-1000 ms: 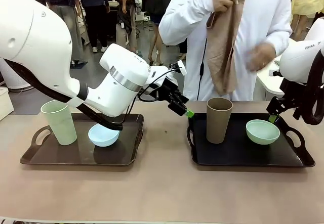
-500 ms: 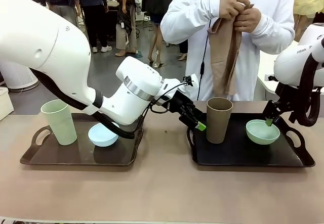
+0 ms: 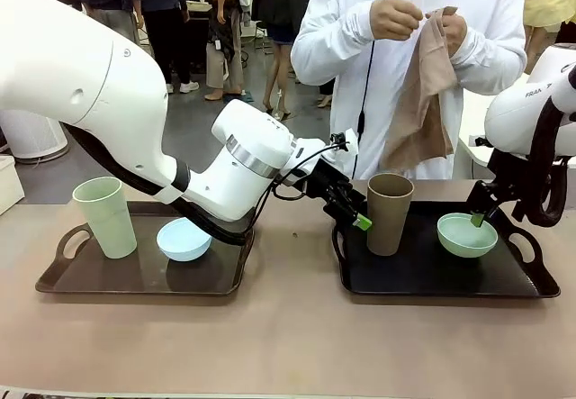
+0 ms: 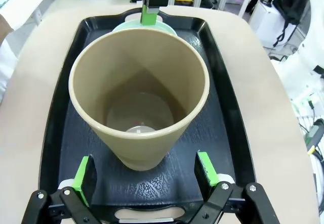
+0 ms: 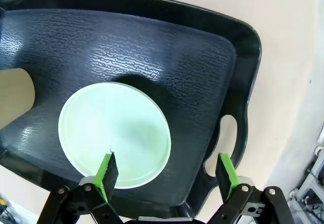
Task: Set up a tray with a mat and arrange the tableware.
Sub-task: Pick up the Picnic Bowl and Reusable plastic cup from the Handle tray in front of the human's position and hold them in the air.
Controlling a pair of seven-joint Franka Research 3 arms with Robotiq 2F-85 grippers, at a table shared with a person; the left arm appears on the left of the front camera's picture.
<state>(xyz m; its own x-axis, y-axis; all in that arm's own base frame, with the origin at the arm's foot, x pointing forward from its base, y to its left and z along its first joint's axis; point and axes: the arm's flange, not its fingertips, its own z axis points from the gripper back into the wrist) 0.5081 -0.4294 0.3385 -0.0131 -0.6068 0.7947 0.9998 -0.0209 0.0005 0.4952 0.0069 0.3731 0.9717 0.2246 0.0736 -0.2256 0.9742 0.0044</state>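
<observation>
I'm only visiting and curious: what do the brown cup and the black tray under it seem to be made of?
Brown cup: probably matte plastic, perhaps a fibre blend; dull, even surface, no glare, thin rim.
Black tray: likely moulded plastic, slightly glossy; its wrinkled texture catches the light, handles cut through.

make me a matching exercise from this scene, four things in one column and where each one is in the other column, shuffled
1 pale green cup
2 brown cup
3 mint green bowl
4 tan cloth

A below the open right gripper
B in the person's hands
C on the left tray, beside the light blue bowl
D just ahead of the open left gripper

Pairs: 1-C, 2-D, 3-A, 4-B
</observation>
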